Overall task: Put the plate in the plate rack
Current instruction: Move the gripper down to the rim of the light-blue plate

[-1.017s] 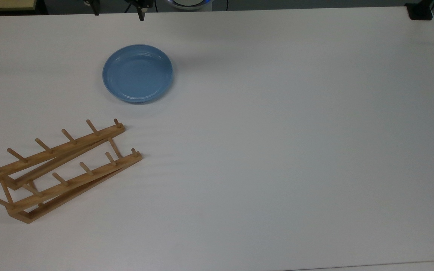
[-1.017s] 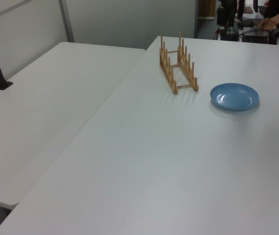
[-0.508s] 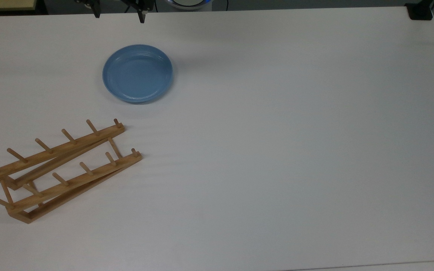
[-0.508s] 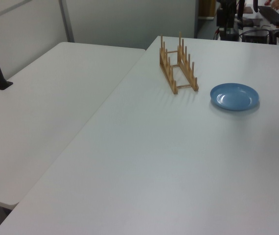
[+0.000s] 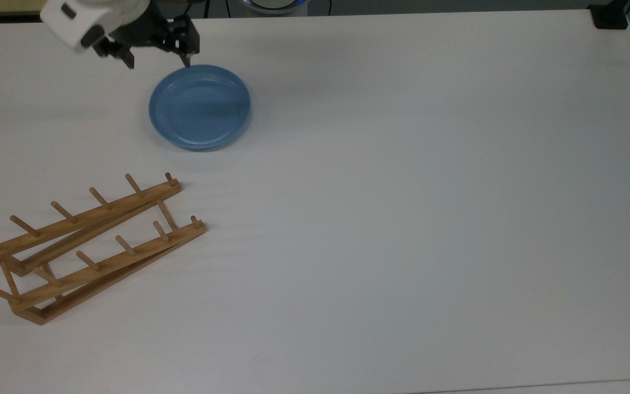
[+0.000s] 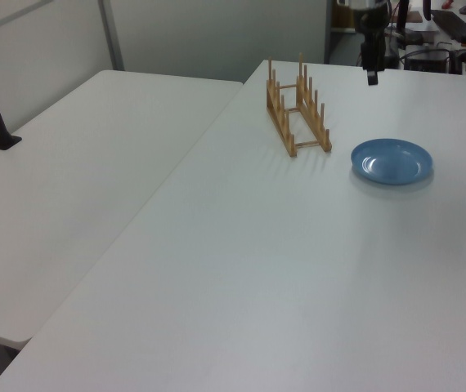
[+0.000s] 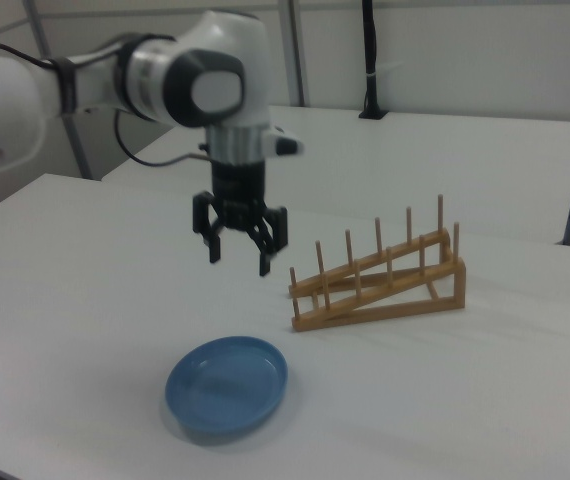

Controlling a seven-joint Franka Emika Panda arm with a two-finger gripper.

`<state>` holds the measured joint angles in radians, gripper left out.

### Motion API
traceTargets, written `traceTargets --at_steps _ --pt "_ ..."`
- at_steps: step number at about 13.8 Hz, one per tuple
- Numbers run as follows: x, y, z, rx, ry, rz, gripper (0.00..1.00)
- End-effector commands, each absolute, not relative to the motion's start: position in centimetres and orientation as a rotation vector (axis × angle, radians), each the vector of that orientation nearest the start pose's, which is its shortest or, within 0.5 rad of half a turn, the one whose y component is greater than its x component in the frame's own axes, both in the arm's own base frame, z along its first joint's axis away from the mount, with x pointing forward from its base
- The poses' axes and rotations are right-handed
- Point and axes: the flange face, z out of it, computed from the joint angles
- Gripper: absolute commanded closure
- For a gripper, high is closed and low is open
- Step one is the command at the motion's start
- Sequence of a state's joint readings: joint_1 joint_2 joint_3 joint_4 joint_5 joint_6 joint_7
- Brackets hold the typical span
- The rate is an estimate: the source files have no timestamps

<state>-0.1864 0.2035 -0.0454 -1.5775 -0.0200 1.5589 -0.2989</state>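
I see gripper (image 7: 239,250) w/ fingers (image 7: 263,262) apart, above plate (image 5: 200,106) at its 11 o'clock in top view. Plate rack (image 5: 88,246) empty on bench (image 5: 402,219).

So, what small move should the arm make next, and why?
Probably lower the gripper toward the near rim of the plate. Its fingers are open and it hangs well above the table, holding nothing. The plate lies flat, apart from the plate rack, so it must be gripped first.
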Motion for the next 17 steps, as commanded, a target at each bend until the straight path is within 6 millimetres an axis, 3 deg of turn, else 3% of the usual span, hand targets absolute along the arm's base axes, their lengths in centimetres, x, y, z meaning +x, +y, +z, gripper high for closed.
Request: traceTargets --at_steps 1,3,7,9,13,15,17 --pt "59.0 -16.1 45.3 -2.991 -0.316 0.404 0.11" --pt "59.1 -17.0 42.0 -2.916 -0.487 0.466 0.11" --pt "58.3 -18.1 38.9 -2.816 -0.672 0.511 0.05" --pt "58.2 -18.7 38.0 -2.837 -0.667 0.483 0.04" --pt "57.7 -21.1 35.6 -2.884 -0.559 0.333 0.13" --pt "58.0 -21.2 33.5 -2.892 -0.548 0.337 0.17" --pt "58.5 -20.5 32.7 -2.89 -0.545 0.326 0.26"
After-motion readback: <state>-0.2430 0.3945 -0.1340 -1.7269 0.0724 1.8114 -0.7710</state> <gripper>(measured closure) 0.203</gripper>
